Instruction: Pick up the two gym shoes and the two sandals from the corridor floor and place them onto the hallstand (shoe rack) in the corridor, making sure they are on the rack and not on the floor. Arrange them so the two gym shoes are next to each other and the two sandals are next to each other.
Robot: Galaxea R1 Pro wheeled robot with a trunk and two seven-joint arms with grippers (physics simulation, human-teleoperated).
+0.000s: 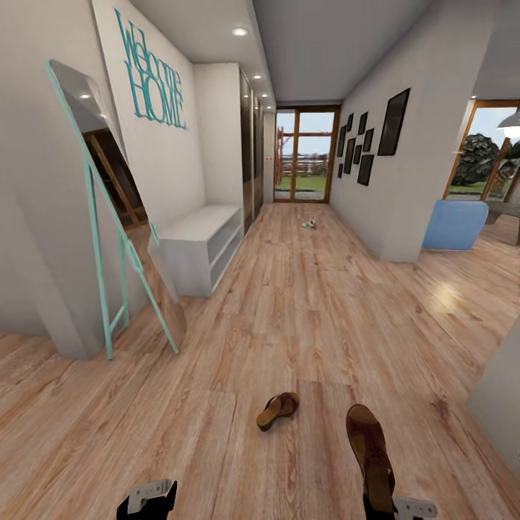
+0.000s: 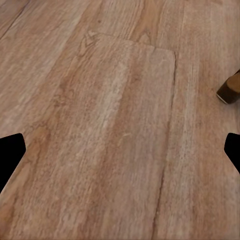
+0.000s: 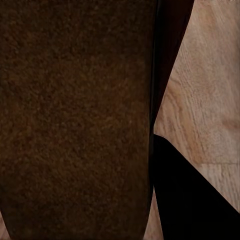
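Although much of the corridor floor point(image 1: 303, 303) is taken up by bare planks, the hallstand point(image 1: 198, 242) is seen against the wall well beyond the robot, past a leaning mirror point(image 1: 108, 217). Far beyond the hallstand, toward the glass door point(image 1: 307, 155), a small pale object point(image 1: 309, 224) is made out, probably a gym shoe, though it is too small to be sure. Much nearer than the hallstand, one sandal point(image 1: 369, 448) is held up off the planks by the right gripper point(image 1: 393, 509), its long axis pointed away toward the door; the jaws are judged to be clamped on its heel end. The second sandal point(image 1: 277, 409) lies on the floor just beside the first, on the hallstand's side of it, tipped on its edge. It lies ahead of the left gripper point(image 1: 148, 500), which is the nearer free one; its fingers point(image 2: 11, 152) are spread wide over bare wood.
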